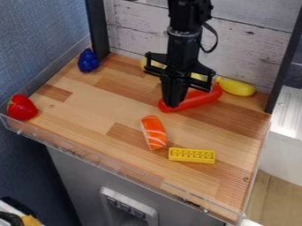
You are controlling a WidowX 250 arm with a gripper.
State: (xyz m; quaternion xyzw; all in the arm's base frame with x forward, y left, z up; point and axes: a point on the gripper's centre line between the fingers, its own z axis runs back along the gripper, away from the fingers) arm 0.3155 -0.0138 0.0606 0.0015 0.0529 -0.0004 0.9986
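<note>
1. The pincer (173, 105) points down over the camera-side end of the long red piece (198, 99), at or touching it. I cannot tell whether it is released, clenched or grasping the piece.
2. The red piece lies slantwise on the wooden desk (118, 101). For a sound hold, I judge a grip across its narrow width best, nearer its middle than its tip (rounded plastic might roll or swing if pinched at one end).
3. A straight, slow lift would suit it: the yellow curved piece (237, 87) lies just beside its far end, and a pale yellow thing (144, 62) sits behind it to the view's left, partly hidden.
4. Behind the red piece rise the plank wall (254, 53) and, past its right end, a black post (283, 66); either could catch the arm.
5. Toward the camera from it lie the orange striped piece (154, 132) and the yellow brick (191, 155), then the see-through rim (112, 160).
6. The widest room runs to its left, short of the blue piece (88, 61) and the red strawberry (22, 107).
</note>
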